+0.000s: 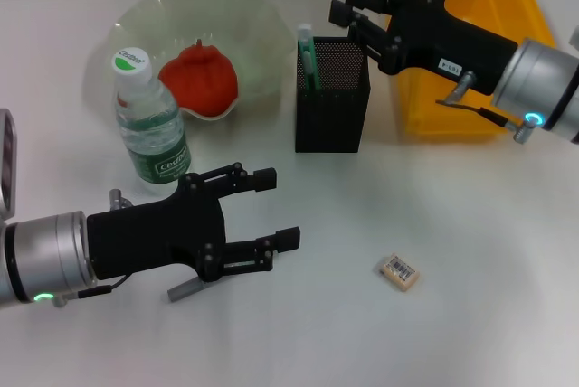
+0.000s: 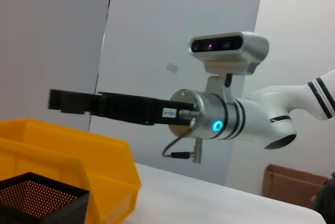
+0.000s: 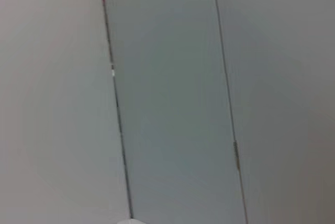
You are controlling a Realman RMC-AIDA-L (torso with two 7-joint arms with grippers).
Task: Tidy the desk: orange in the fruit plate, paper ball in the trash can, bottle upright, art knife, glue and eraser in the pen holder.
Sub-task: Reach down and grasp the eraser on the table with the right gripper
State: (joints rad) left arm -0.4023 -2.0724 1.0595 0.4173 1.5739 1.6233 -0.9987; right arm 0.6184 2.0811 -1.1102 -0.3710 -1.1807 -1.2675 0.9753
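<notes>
The white desk [image 1: 470, 333] carries six things, placed here by the clock as the head view shows it. At about eleven o'clock sits the fruit plate [image 1: 253, 21], a pale-green bowl with a ruffled rim. The bottle [image 1: 150, 129] stands upright at roughly nine o'clock, just beside the plate's near edge. The black mesh pen holder [image 1: 332, 111] stands near the centre, toward twelve. The yellow trash can [image 1: 452, 102] occupies one to two o'clock, near the holder but apart from it. The eraser [image 1: 399, 272] lies flat and alone at about five o'clock, well apart from the containers.
</notes>
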